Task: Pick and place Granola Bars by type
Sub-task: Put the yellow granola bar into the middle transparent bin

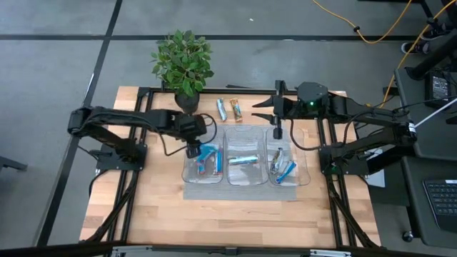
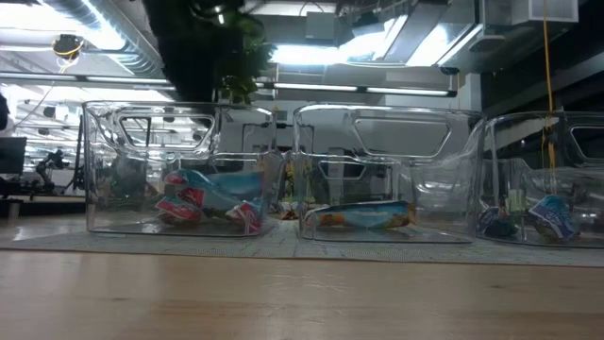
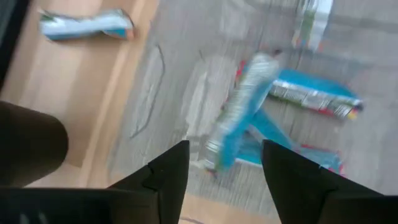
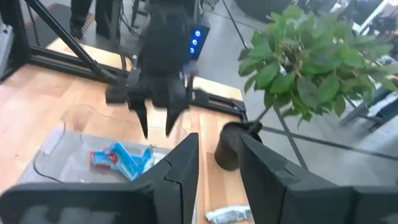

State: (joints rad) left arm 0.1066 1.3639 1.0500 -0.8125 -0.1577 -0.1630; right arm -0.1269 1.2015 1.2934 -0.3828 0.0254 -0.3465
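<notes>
Three clear bins stand in a row on a grey mat [image 1: 246, 191]. The left bin [image 1: 187, 171] holds several blue and red Granola Bars [image 3: 292, 99], with a silver-blue one [image 3: 242, 109] lying across them. One bar [image 1: 243, 158] lies in the middle bin, and a few bars, one of them blue, lie in the right bin. Two more bars [image 1: 228, 108] lie on the wood beyond the bins. My left gripper [image 3: 225, 168] hangs open above the left bin, nothing between its fingers. My right gripper [image 4: 219, 171] waits open, high over the bins' far edge [image 1: 277, 133].
A potted plant [image 1: 184, 63] stands at the table's far edge, left of the two loose bars. Black frame rails [image 1: 136, 143] run along both sides of the table. Bare wood [image 1: 228, 218] lies between the mat and the near edge.
</notes>
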